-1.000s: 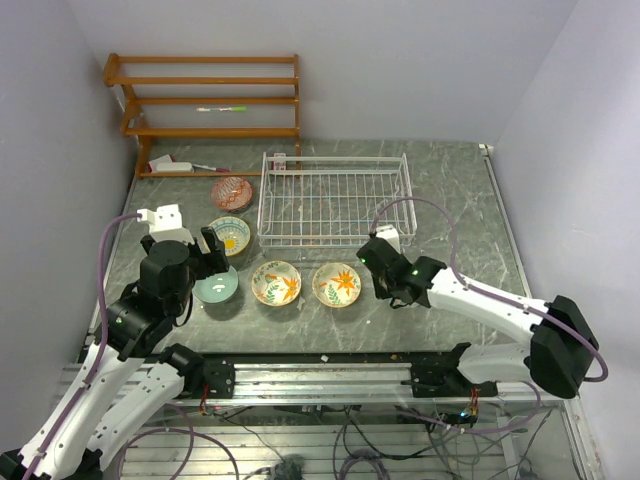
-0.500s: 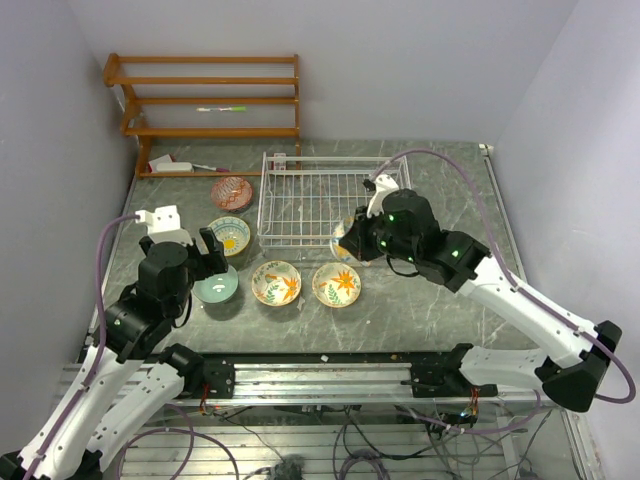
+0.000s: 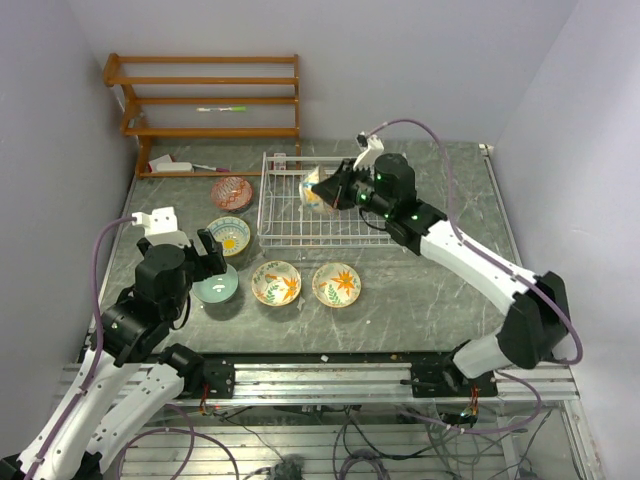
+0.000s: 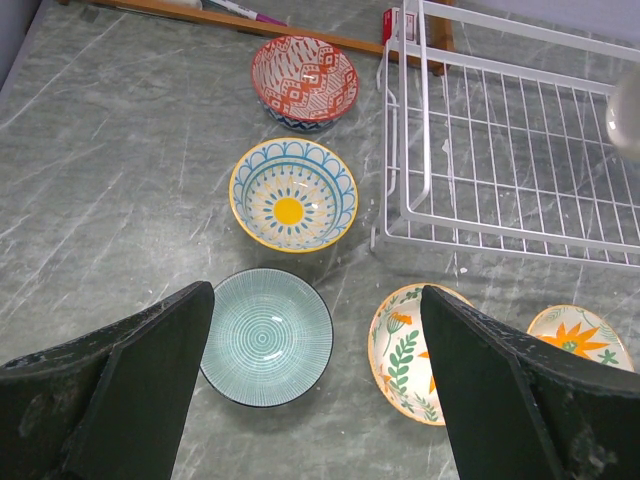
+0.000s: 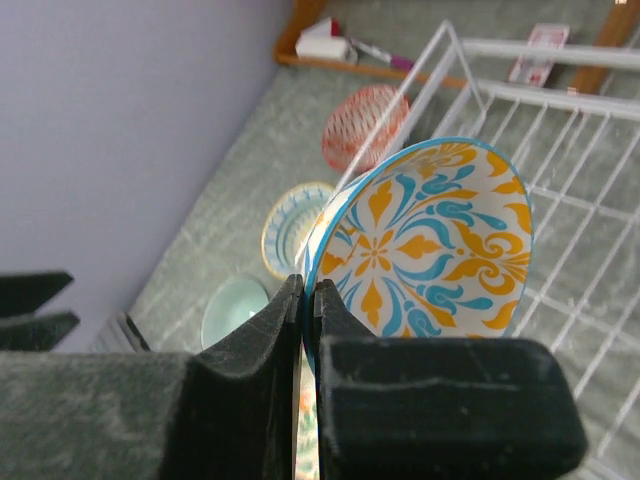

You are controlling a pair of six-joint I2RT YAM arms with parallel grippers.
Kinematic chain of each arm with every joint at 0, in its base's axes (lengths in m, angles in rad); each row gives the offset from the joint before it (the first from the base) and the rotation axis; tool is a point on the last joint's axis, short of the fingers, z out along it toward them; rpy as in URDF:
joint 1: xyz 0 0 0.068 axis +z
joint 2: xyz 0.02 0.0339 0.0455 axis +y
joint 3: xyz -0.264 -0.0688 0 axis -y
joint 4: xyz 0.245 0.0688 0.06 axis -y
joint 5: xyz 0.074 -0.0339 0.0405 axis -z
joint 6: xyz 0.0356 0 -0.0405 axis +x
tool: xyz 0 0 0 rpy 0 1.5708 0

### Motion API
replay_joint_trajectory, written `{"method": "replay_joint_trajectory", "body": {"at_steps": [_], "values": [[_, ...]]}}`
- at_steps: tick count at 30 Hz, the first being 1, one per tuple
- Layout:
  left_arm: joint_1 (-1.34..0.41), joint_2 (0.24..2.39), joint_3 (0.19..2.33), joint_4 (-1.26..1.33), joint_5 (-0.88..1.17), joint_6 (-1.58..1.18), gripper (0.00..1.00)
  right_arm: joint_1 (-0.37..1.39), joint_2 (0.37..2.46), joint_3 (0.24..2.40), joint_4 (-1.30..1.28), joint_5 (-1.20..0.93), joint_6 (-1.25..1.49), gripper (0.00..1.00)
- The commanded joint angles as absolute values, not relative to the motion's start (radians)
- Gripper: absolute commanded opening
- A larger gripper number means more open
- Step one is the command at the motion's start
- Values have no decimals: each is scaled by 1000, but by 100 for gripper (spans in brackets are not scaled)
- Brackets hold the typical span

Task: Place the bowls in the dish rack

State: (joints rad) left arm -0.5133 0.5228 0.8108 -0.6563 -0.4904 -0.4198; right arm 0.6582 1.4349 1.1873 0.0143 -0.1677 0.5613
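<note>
Top view: my right gripper (image 3: 328,188) clamps the rim of a blue-and-orange ceramic bowl (image 3: 314,191), held on edge over the white wire dish rack (image 3: 340,215). Five other painted bowls (image 3: 276,283) sit on the grey-green marbled table (image 3: 430,320), with lilac walls around.

Left wrist: my left gripper (image 4: 315,295) hangs spread wide by the round teal bowl (image 4: 266,335).

Right wrist: black fingers (image 5: 250,380) pinch the blue-and-orange bowl's rim above the rack wires.
</note>
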Motion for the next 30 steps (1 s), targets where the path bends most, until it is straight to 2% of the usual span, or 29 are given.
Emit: {"method": "replay_joint_trajectory", "body": {"at_steps": [1,16,30], "values": [[-506,520,843,-655,-498,-425,95,604,1549,1267,321,-269,658,0],[-505,535,843,-655,-499,-420,96,549,1952,1437,606,-383,861,0],[-506,531,843,-655,-499,-419,95,537,2187,1499,826,-401,1044,0]]}}
